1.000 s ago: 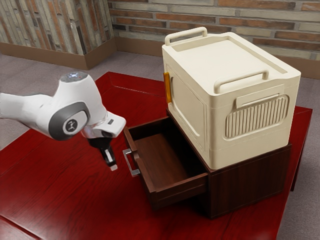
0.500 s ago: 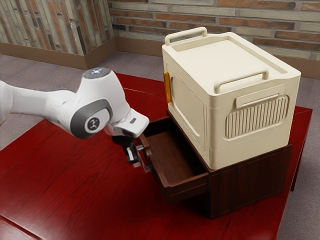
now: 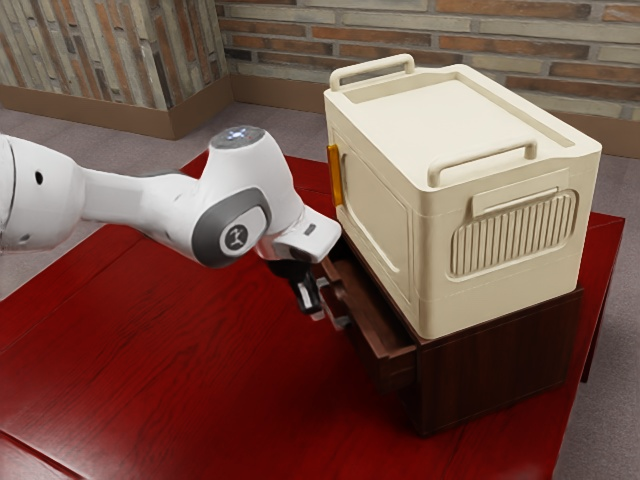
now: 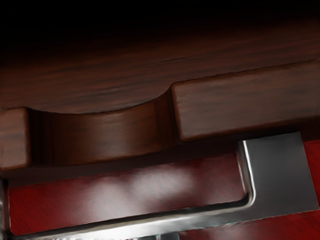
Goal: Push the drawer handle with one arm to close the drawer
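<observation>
The silver handle (image 3: 342,322) lies right beside the gripper (image 3: 309,298), toward the exterior view's right, on the outer face of the drawer (image 3: 372,318). Whether the gripper is open or closed cannot be told, nor can firm contact with the bar be made out. The drawer stands partly out of the dark wooden cabinet (image 3: 500,370), beneath the cream box (image 3: 378,215), with the red table (image 3: 200,380) below. What matters most is the line of the push: the handle's long bar runs along the drawer front (image 4: 250,102), so its long axis lies crosswise to the way the drawer must travel. In the wrist view the bar is set off from the wood, red tabletop visible through the gap, beside a scooped notch (image 4: 107,132) in the front's upper edge. The one arm (image 3: 235,215) reaches in from the outer side, with the handle between it and the cabinet, which suits pushing without a grasp. The step in hand seems to be the closing push itself, with a modest part left. It calls for steady pressure toward the cabinet, square to the bar; a sideways drift could let the gripper slide along it or skew the drawer.
</observation>
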Controlling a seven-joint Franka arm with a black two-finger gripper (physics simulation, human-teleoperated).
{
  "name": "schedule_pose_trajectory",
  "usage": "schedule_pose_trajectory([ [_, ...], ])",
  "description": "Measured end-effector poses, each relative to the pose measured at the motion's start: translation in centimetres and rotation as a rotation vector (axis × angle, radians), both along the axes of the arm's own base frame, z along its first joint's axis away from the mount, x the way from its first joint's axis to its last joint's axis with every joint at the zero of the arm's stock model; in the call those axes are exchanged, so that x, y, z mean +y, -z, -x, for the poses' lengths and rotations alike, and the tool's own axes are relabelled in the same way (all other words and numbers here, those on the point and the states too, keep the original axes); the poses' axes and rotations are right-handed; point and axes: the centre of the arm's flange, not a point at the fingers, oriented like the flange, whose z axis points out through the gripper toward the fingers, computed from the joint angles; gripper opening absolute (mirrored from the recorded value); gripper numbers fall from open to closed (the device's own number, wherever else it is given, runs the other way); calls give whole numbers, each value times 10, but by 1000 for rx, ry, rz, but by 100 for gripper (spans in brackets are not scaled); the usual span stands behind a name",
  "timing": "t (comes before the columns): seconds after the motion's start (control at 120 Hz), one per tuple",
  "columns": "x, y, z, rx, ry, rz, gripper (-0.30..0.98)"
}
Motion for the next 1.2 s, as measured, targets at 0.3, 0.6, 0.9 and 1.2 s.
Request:
schedule_pose_trajectory([
  [0.3,-18,-2,-22,-43,-25,68,-10],
  [0.6,-23,-8,-18,-56,-46,126,-9],
  [0.9,59,-131,3,15,-138,117,-10],
  [1.2,147,-186,-17,157,-367,-46,40],
])
